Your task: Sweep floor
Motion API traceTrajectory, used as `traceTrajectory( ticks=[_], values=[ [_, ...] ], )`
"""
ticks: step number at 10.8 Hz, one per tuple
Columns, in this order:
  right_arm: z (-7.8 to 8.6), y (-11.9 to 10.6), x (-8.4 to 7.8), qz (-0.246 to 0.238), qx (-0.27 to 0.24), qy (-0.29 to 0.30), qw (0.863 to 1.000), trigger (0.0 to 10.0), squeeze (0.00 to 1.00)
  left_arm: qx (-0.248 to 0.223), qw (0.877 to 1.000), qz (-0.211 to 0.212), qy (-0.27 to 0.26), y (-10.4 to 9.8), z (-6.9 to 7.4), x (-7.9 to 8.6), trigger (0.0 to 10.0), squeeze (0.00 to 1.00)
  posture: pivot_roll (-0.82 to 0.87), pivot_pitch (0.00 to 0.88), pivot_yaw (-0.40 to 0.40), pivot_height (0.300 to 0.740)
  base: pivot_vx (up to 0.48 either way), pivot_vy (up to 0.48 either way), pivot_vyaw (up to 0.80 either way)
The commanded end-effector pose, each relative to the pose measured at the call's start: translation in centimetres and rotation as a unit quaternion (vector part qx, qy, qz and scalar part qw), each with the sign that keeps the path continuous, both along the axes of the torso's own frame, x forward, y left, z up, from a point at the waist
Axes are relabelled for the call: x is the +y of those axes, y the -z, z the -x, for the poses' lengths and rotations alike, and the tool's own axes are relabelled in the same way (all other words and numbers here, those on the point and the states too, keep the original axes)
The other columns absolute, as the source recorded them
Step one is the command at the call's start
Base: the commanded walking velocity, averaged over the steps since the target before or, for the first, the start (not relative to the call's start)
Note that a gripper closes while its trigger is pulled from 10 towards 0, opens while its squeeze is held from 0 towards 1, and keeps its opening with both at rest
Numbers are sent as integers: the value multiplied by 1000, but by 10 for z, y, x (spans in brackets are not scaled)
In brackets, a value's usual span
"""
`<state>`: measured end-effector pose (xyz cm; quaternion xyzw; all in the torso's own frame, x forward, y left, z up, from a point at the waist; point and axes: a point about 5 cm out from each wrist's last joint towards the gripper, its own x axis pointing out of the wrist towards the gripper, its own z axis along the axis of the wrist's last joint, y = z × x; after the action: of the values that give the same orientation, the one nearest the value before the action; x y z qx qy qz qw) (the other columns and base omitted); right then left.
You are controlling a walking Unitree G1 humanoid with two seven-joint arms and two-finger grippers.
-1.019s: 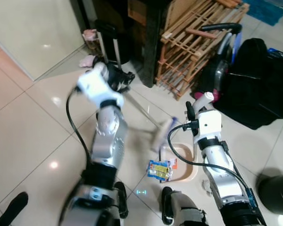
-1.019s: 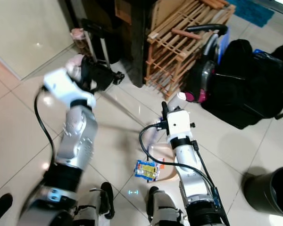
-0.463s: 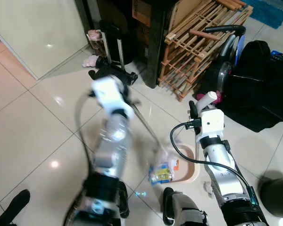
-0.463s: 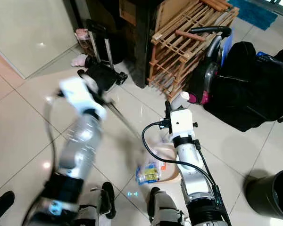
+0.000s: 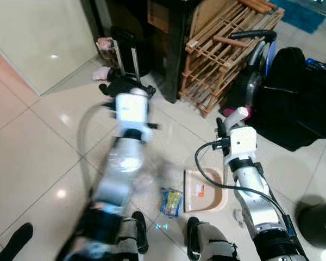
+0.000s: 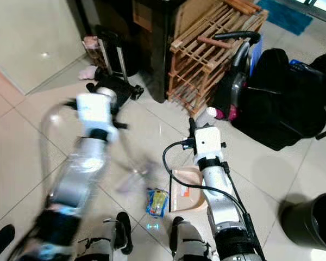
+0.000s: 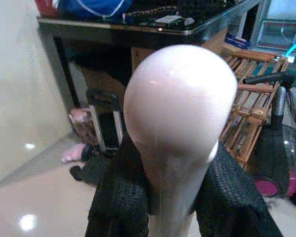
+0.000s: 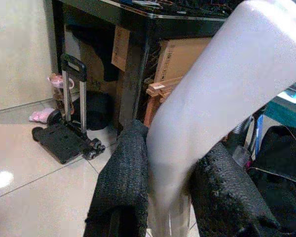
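My left gripper (image 5: pixel 121 88) is shut on the top of the broom handle (image 7: pixel 180 103), a pale rounded knob between the black fingers (image 7: pixel 117 197). The arm and the broom head (image 6: pixel 133 179) are blurred by motion. A beige dustpan (image 5: pixel 206 191) lies flat on the tiles in front of my feet. Its white handle (image 8: pixel 212 98) stands up inside my right gripper (image 5: pixel 224 126), which is shut on it. A blue and yellow snack wrapper (image 5: pixel 171 202) lies on the floor just left of the dustpan's mouth.
A wooden slatted rack (image 5: pixel 223 49) leans against a dark table (image 5: pixel 168 32) ahead. A vacuum cleaner (image 5: pixel 255 70) and black bags (image 5: pixel 299 98) stand at the right, a black bin (image 5: pixel 320 223) at the lower right. A small folding trolley (image 5: pixel 125 49) is at the back left.
My left arm has swung the broom, and its head has gone left and nearer to me. The wrapper has slid from the dustpan's edge to the tiles at its left. The right arm holds still.
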<state>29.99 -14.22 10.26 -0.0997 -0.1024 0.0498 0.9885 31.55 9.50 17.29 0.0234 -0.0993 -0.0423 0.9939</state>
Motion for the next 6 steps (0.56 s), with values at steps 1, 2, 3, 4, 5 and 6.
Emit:
traceTrajectory(
  ticks=[1,2,3,4,5,6],
  values=[
    [9,27,-2,2,64,3,998,10000,0,2,1000,-2,31,-3,7,-6,10000,0,-7,251,1,740,0,0,0],
    [9,27,-2,2,65,3,998,10000,0,19,999,-10,44,1,12,-4,10000,0,-6,247,3,740,0,0,0],
    [9,27,-2,1,64,3,998,10000,0,49,995,-37,84,10,28,-2,10000,0,-5,241,5,740,0,0,0],
    [8,27,-2,1,64,3,998,10000,0,57,994,-38,88,13,31,-1,10000,0,-4,240,6,740,0,0,0],
    [7,27,-4,2,64,4,998,10000,0,105,987,-41,111,25,51,-3,10000,0,-2,235,6,740,0,0,0],
    [7,26,-4,2,63,4,998,10000,0,120,984,-53,118,29,59,-5,10000,0,-1,231,5,740,0,0,0]
  ],
)
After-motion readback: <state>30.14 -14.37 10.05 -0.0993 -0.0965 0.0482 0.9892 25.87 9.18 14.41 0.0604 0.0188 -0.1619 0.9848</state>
